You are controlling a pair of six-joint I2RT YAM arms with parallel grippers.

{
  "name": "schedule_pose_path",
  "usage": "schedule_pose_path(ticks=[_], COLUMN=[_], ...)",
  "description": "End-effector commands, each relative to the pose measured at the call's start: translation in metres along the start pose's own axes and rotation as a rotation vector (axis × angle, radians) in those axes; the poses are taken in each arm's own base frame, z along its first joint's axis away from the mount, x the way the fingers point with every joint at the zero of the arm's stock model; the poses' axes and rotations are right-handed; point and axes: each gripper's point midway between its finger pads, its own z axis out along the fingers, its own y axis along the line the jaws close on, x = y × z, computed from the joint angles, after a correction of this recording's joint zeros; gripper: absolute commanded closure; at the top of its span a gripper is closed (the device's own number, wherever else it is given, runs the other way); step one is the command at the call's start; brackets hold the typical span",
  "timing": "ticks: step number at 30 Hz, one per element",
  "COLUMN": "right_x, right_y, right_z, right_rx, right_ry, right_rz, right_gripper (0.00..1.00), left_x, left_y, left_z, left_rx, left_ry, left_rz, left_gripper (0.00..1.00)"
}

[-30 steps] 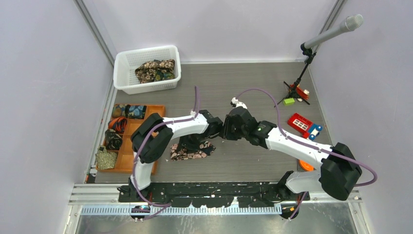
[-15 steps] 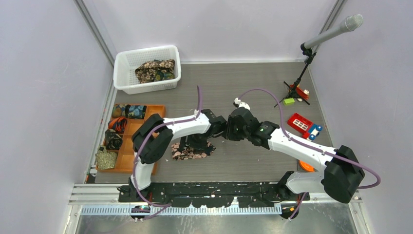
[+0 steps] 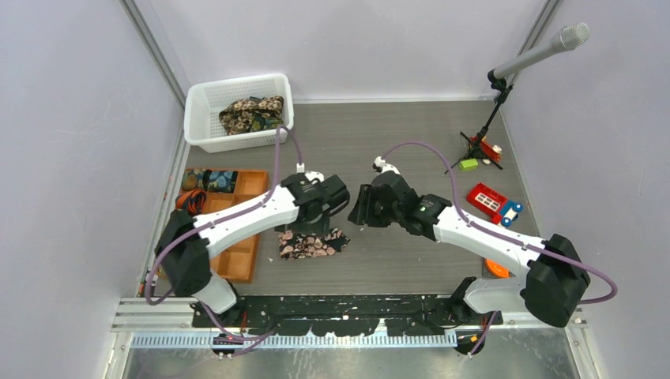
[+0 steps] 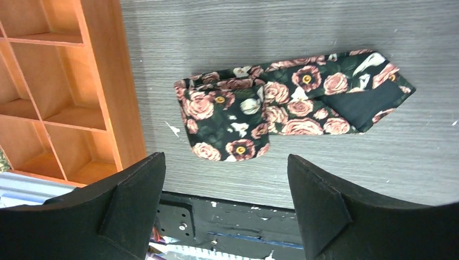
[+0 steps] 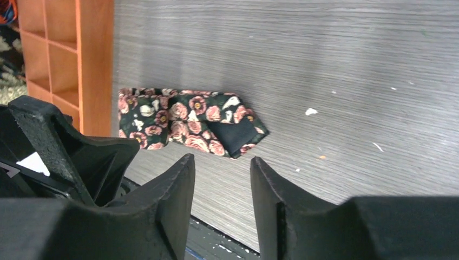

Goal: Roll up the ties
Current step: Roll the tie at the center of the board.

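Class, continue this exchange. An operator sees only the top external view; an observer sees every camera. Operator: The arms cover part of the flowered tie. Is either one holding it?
Observer: No. In the left wrist view the left jaws stand wide apart and empty, with the flowered tie lying on the table beyond them.
Operator: And the right?
Observer: The right jaws are apart too, more narrowly, with nothing between them; the tie lies clear of them.
Operator: Is it rolled?
Observer: Only partly. The end nearer the orange tray is rolled or folded over, while the pointed tip lies flat, black lining up.
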Motion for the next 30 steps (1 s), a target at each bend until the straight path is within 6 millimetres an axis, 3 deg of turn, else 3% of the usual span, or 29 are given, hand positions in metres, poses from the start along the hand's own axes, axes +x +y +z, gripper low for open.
schedule_pose_path(ticks=[1, 8, 17, 30], right_x=[-0.011, 0.007, 0.031, 0.059], right_y=[0.05, 0.084, 0.115, 0.125], right_z=[-0.002, 0.02, 0.054, 0.095], right_rx=[-0.138, -0.166, -0.15, -0.123], right_ry=[-0.01, 0.048, 0.12, 0.198], right_rz=[-0.019, -0.046, -0.045, -0.036], right_gripper=[0.49, 0.44, 0.48, 0.57], left_x=[-0.006, 0.017, 0.038, 0.038], left_y=[0.017, 0.044, 0.07, 0.063], left_z=[-0.004, 0.006, 0.014, 0.03], left_rx=[0.056, 0.228, 0.359, 0.502], left_ry=[-0.094, -0.079, -0.103, -0.062], left_rz=[-0.014, -0.142, -0.353, -0.459], left_gripper=[0.16, 0.14, 0.13, 0.17])
